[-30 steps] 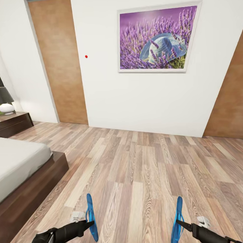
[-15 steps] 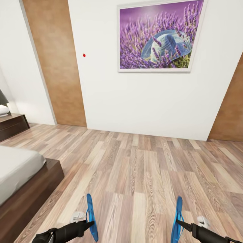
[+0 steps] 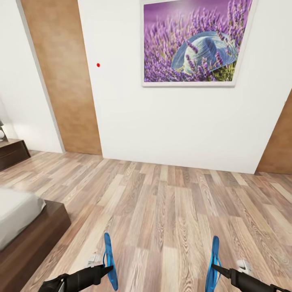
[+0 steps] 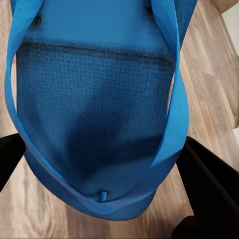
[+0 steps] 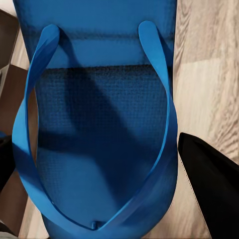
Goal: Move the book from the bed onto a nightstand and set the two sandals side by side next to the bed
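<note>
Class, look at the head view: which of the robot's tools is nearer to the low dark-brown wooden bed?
Left. The left tool, holding a blue sandal, is just right of the low dark-brown wooden bed; the right tool, holding the other sandal, is farther right.

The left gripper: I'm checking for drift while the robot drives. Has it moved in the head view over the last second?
No. The left gripper holds its sandal at the same place in the frame; the bed and painting shift because the camera moves.
</note>
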